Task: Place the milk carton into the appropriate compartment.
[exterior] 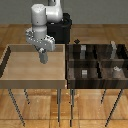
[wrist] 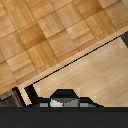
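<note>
Wrist view, nearest: the milk carton (wrist: pixel 63 100) is a small grey block with a darker peaked cap, sitting in my gripper (exterior: pixel 43 59). Its lower part is cut off by the black band of my hand along the frame edge. My fingers cannot be made out separately, but they appear drawn in narrow on the carton. Its peaked end points away from the camera, so its long axis seems to run along my fingers. This is hard to confirm.

Beyond it lie the pale floor of the light wooden tray (wrist: pixel 95 70), its dark-edged rim, and then the parquet floor (wrist: pixel 45 30).

Exterior view: the gripper hangs above the tray (exterior: pixel 10 65), well clear of its floor, towards the exterior view's right half of it. The carton merges here with the grey of the fingers and cannot be told apart. Only this view clearly shows the dark wooden compartment bin (exterior: pixel 95 62) just beside the tray, on the exterior view's right. Small blurred grey objects (exterior: pixel 85 73) stand among its dividers. Farthest is my black base (exterior: pixel 60 30).
</note>
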